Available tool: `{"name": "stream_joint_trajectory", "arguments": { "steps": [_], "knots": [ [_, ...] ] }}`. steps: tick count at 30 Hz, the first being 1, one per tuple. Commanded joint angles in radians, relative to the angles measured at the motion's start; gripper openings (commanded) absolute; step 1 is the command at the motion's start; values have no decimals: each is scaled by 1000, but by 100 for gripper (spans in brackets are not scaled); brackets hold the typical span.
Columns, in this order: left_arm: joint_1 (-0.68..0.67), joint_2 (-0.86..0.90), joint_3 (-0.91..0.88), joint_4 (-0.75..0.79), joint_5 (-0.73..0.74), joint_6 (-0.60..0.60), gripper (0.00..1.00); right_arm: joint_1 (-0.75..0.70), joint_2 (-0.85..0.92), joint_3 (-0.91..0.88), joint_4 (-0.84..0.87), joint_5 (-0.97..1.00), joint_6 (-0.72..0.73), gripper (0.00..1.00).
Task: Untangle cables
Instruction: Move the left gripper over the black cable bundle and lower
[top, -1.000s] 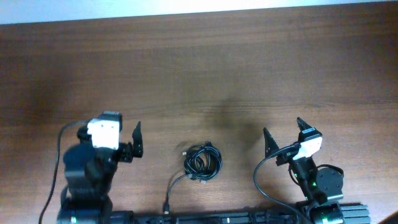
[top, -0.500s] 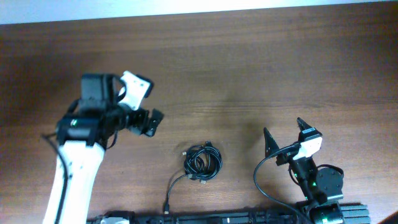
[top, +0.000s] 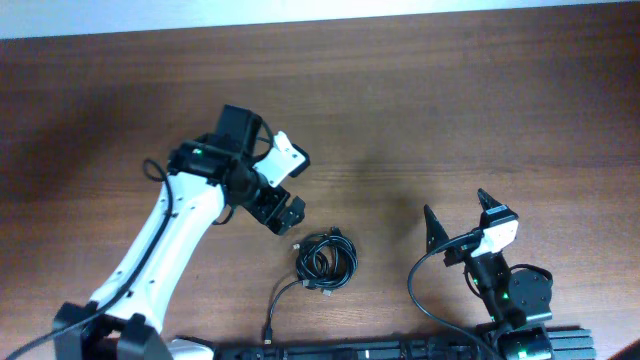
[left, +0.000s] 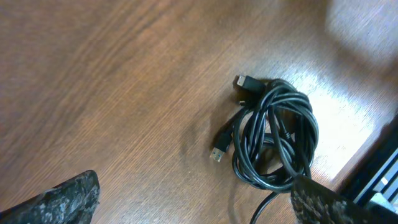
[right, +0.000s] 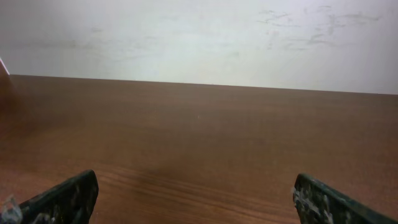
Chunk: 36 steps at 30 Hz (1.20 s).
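Dark brown wood grain covers the table (top: 450, 100), and the cables (top: 326, 262) lie on it as one small black coil near the front edge, roughly midway between the two arms. In the left wrist view the cables (left: 273, 134) show as several thin loops wound together, with a dark plug (left: 245, 82) sticking out at the top of the bundle and a small metallic plug (left: 217, 154) at its left side; one loose strand (top: 275, 305) trails from the coil toward the front edge of the table. The left claw (top: 283, 212) hangs just beside the coil at its upper left, jaws spread wide and holding nothing, its two fingertips framing the coil in the wrist view without touching it. The right claw (top: 458, 218) sits well apart to the right of the coil, jaws also spread wide and empty; its wrist camera looks across bare wood to a pale wall (right: 199, 37).
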Motion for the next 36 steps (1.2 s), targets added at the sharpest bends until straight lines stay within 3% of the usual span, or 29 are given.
{"name": "stream_joint_trajectory", "arguments": {
  "steps": [1, 21, 36],
  "knots": [
    [-43, 41, 20, -2, -32, 23, 99, 5, -8, -5, -7, 9, 7, 99],
    [-114, 161, 6, 4, 61, 23, 99, 5, -8, -5, -7, 9, 7, 99],
    [-250, 271, -22, 9, -7, 23, 99, 5, -8, -5, -7, 9, 8, 99]
  ]
}}
